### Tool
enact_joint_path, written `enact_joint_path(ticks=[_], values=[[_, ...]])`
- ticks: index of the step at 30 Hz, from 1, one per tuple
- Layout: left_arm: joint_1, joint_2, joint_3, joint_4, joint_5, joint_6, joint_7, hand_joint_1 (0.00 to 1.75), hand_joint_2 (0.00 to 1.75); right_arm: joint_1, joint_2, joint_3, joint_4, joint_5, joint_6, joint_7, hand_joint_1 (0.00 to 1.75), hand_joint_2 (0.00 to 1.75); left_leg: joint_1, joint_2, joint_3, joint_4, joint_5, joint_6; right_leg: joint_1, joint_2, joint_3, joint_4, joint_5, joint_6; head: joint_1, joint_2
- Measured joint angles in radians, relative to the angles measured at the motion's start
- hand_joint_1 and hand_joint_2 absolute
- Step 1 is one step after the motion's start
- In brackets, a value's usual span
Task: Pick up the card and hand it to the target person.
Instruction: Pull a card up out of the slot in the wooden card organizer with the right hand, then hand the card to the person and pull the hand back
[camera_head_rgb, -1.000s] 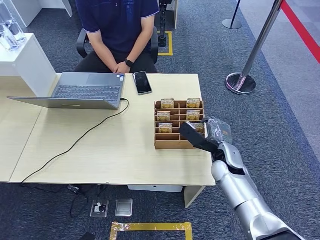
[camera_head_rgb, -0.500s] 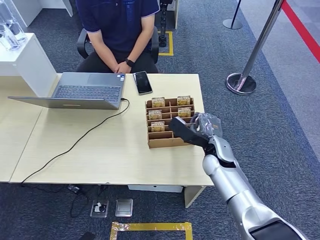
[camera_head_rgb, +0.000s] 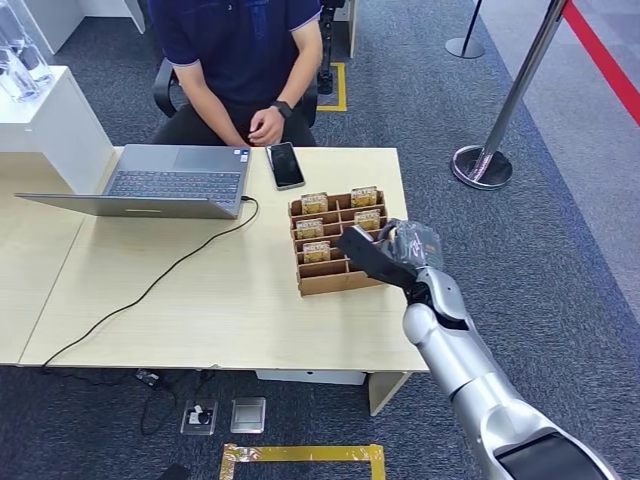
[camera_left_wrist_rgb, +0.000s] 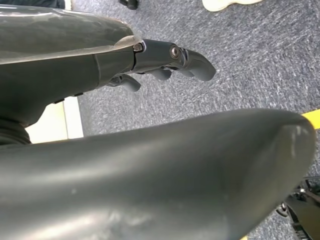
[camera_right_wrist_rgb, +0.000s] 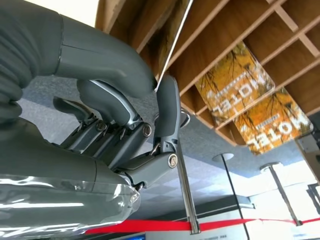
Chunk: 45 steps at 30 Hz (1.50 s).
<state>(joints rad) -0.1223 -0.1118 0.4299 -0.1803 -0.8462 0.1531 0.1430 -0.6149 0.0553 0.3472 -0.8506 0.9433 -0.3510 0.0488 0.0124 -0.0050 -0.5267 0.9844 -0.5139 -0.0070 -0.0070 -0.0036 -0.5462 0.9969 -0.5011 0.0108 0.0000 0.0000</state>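
A wooden card rack (camera_head_rgb: 326, 284) stands on the table's right part, with several yellow hotel cards (camera_head_rgb: 316, 252) in its slots. My right hand (camera_head_rgb: 389, 257) reaches into the rack's right side. In the right wrist view its thumb (camera_right_wrist_rgb: 113, 65) and a finger (camera_right_wrist_rgb: 168, 107) pinch the thin edge of one card (camera_right_wrist_rgb: 173, 47), which stands at the rack (camera_right_wrist_rgb: 226, 30); two more cards (camera_right_wrist_rgb: 236, 75) lie in slots beyond. The person (camera_head_rgb: 241, 50) sits behind the table, hands together near the phone. My left hand (camera_left_wrist_rgb: 166, 57) hangs over carpet, fingers apart, holding nothing.
An open laptop (camera_head_rgb: 162, 182) sits at the table's back left, its black cable (camera_head_rgb: 151, 285) trailing to the front edge. A phone (camera_head_rgb: 284, 165) lies behind the rack. A stanchion (camera_head_rgb: 483, 160) with red belt stands right of the table (camera_head_rgb: 226, 320).
The rack has slid left across the table and turned slightly, along with my right hand. The person's hands have shifted to the right.
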Motion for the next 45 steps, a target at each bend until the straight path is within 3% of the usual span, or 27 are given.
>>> enact_joint_path(ticks=[8,15,20,25,31,37,42,45], values=[[-0.010,-0.006,-0.013,0.000,-0.027,-0.003,0.003,0.00,0.00,-0.058,-0.083,-0.086,-0.276,-0.013,-0.020,0.001,1.75,1.75,0.000,-0.002,-0.003,0.002,0.000,0.000,0.000,-0.002,-0.003,0.002,-0.001,0.000,0.000,0.000],[-0.035,-0.010,-0.026,0.000,-0.047,-0.006,0.010,0.00,0.00,-0.202,-0.044,-0.101,-0.325,-0.034,-0.013,-0.015,1.75,1.75,-0.001,0.001,-0.004,0.003,0.000,0.000,-0.001,0.001,-0.005,0.003,0.000,0.000,0.000,0.000],[-0.064,-0.015,-0.038,0.003,-0.069,-0.014,0.019,0.00,0.00,-0.353,0.024,-0.096,-0.138,-0.094,-0.030,-0.038,1.75,1.75,-0.001,0.003,-0.003,0.003,0.000,0.000,-0.001,0.003,-0.005,0.003,0.001,0.000,0.000,0.000],[-0.094,-0.021,-0.054,0.006,-0.099,-0.023,0.035,0.00,0.00,-0.502,0.119,-0.122,0.200,-0.162,-0.151,-0.091,1.75,1.75,-0.001,0.004,-0.001,0.002,0.000,-0.001,-0.001,0.005,-0.004,0.004,0.001,-0.001,0.000,0.000],[-0.096,-0.025,-0.056,0.009,-0.109,-0.020,0.033,0.00,0.00,-0.536,0.163,-0.133,0.380,-0.154,-0.211,-0.120,1.75,1.75,0.000,0.003,0.000,0.001,0.001,-0.001,0.000,0.003,-0.002,0.002,0.001,-0.001,0.000,0.000],[-0.068,-0.023,-0.035,0.012,-0.101,0.000,0.043,0.00,0.00,-0.480,0.247,-0.118,0.535,-0.125,-0.302,-0.175,1.75,1.75,0.000,0.003,0.003,-0.001,0.000,-0.001,0.000,0.004,0.001,0.001,0.001,-0.001,0.000,0.000],[-0.044,-0.016,-0.024,0.015,-0.103,0.014,0.064,0.00,0.00,-0.480,0.242,-0.120,0.555,-0.124,-0.327,-0.156,1.75,1.75,0.000,0.002,0.001,-0.001,0.001,-0.001,0.001,0.003,-0.001,0.001,0.001,-0.001,0.000,0.000],[-0.036,-0.015,-0.017,0.015,-0.101,0.019,0.077,0.00,0.00,-0.484,0.234,-0.129,0.549,-0.132,-0.326,-0.156,0.51,1.75,0.001,0.001,0.000,0.000,0.001,-0.001,0.001,0.001,-0.002,0.001,0.001,-0.001,0.000,0.000]])
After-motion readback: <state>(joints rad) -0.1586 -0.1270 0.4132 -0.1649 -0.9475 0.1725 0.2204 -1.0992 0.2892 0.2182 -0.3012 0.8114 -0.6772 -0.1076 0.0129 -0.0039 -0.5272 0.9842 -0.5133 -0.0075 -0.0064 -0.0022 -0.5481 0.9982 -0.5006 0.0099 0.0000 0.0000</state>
